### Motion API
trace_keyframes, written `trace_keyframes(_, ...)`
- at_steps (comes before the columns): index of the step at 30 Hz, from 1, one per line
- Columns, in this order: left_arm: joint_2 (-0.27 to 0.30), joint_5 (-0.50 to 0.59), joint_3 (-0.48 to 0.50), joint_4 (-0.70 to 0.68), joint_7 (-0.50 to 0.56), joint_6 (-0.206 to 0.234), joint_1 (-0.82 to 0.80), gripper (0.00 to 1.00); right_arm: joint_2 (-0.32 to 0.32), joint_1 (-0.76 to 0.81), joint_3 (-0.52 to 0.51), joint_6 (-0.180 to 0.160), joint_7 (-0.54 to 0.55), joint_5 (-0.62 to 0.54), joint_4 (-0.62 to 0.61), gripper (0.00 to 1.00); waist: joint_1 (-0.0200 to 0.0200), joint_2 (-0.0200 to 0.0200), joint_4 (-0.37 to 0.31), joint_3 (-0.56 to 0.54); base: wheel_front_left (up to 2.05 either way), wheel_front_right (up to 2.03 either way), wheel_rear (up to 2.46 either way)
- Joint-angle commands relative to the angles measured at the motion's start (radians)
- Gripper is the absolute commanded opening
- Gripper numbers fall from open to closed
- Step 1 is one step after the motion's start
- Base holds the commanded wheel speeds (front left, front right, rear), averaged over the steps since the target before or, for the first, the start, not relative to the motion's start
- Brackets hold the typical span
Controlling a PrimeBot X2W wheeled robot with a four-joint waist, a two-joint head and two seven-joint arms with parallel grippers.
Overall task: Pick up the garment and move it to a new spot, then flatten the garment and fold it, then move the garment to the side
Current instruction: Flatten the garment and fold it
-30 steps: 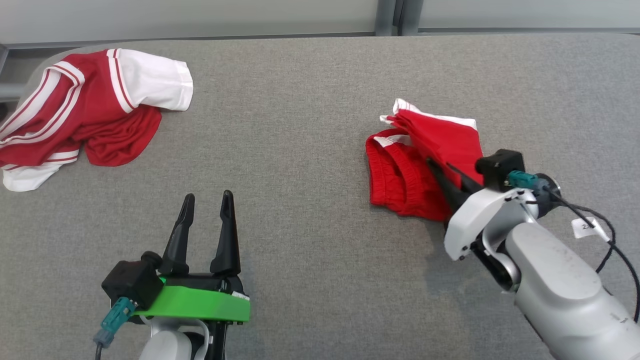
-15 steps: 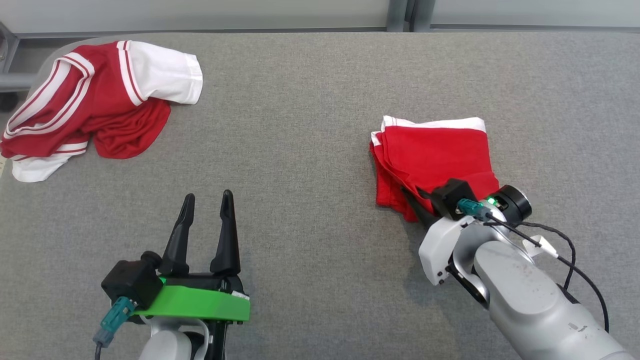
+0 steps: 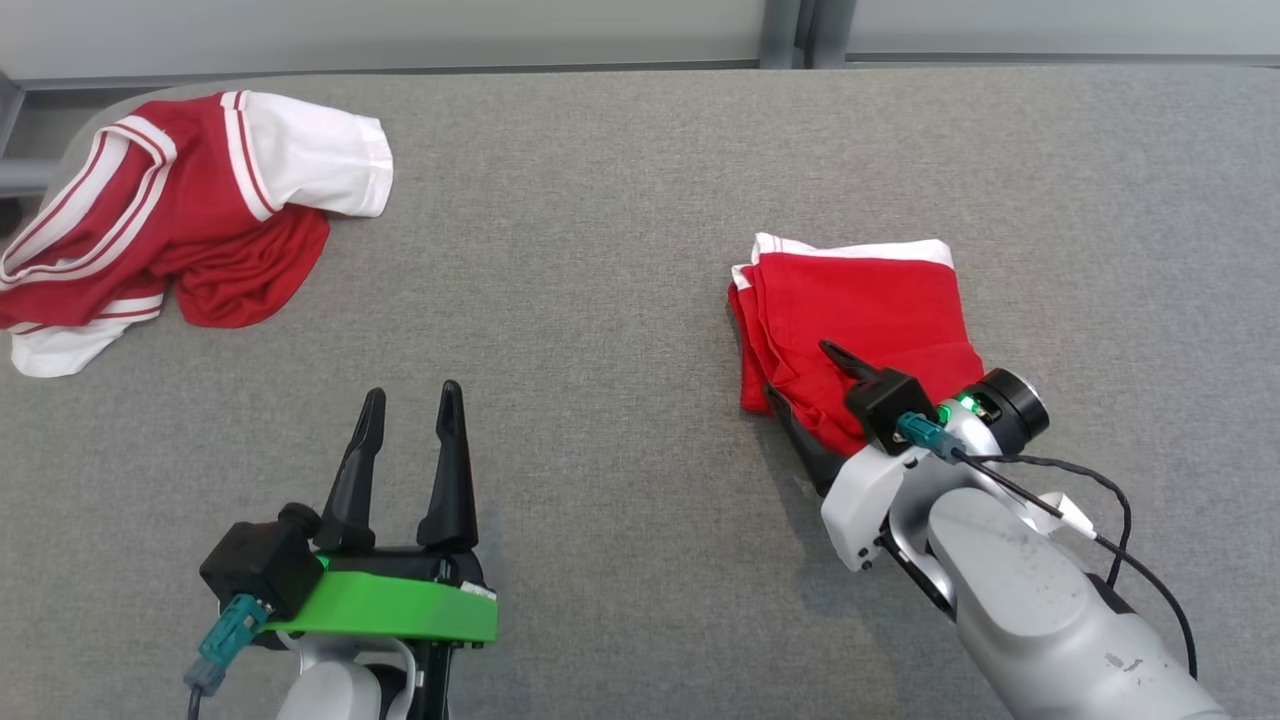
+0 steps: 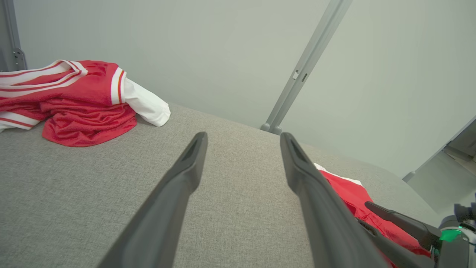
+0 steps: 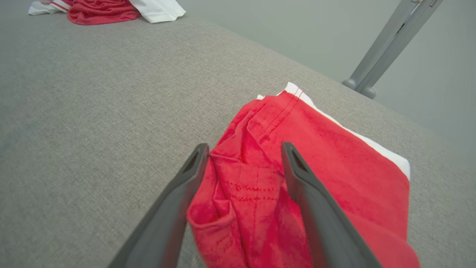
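The garment [image 3: 865, 315] is red with white trim and lies folded on the right half of the grey table [image 3: 600, 250]. My right gripper [image 3: 800, 378] is open at its near-left corner, with a bunched fold of red cloth between the spread fingers [image 5: 186, 178]. In the right wrist view the garment [image 5: 334, 167] stretches away to the right of the right gripper [image 5: 243, 147]. My left gripper [image 3: 410, 392] stands open and empty over bare table at the lower left, well apart from the garment. The left wrist view shows the left gripper [image 4: 241, 136] and, at lower right, the garment [image 4: 347, 193].
A crumpled red-and-white jersey [image 3: 180, 215] lies at the table's far left corner, also seen as the jersey [image 4: 81, 100] and the jersey [image 5: 108, 9]. A grey wall with a metal post [image 4: 308, 63] runs behind the table's far edge.
My right gripper has opened and let go of the garment's corner after laying the top layer down over the rest. The garment now lies flat and folded. The left arm has not moved.
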Motion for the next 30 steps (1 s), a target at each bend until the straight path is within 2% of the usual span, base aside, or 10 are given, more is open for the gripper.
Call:
trace_keyframes(1, 0.002, 0.007, 0.0, -0.001, 0.0, 0.002, 0.01, 1.0, 0.005, 0.027, -0.012, 0.0, -0.009, 0.0, -0.018, 1.0, 0.0, 0.0, -0.01, -0.006, 0.0, 0.0, 0.0)
trace_keyframes(5, 0.002, 0.013, -0.003, 0.0, 0.0, 0.002, 0.019, 1.0, -0.005, 0.064, -0.074, 0.0, -0.015, 0.019, -0.094, 1.0, 0.0, 0.0, -0.026, -0.016, 0.0, 0.0, 0.0)
trace_keyframes(12, 0.002, 0.022, -0.02, 0.005, 0.0, 0.002, 0.028, 1.0, -0.029, 0.166, -0.278, 0.0, -0.015, 0.047, -0.244, 1.0, 0.0, 0.0, -0.047, -0.03, 0.0, 0.0, 0.0)
trace_keyframes(18, 0.002, 0.023, -0.033, 0.012, 0.0, 0.001, 0.027, 1.0, -0.03, 0.225, -0.391, 0.0, -0.013, 0.038, -0.313, 1.0, 0.0, 0.0, -0.053, -0.032, 0.0, 0.0, 0.0)
trace_keyframes(19, 0.002, 0.023, -0.035, 0.012, 0.0, 0.0, 0.026, 1.0, -0.03, 0.226, -0.399, 0.0, -0.011, 0.042, -0.317, 0.72, 0.0, 0.0, -0.052, -0.031, 0.0, 0.0, 0.0)
trace_keyframes(21, 0.002, 0.025, -0.041, 0.015, 0.0, -0.005, 0.02, 1.0, -0.031, 0.22, -0.407, 0.0, -0.005, 0.041, -0.322, 0.01, 0.0, 0.0, -0.044, -0.028, 0.0, 0.0, 0.0)
trace_keyframes(30, 0.002, 0.023, -0.053, 0.022, 0.0, -0.007, 0.003, 1.0, -0.043, 0.154, -0.331, 0.0, -0.007, 0.043, -0.218, 0.0, 0.0, 0.0, 0.011, -0.006, 0.0, 0.0, 0.0)
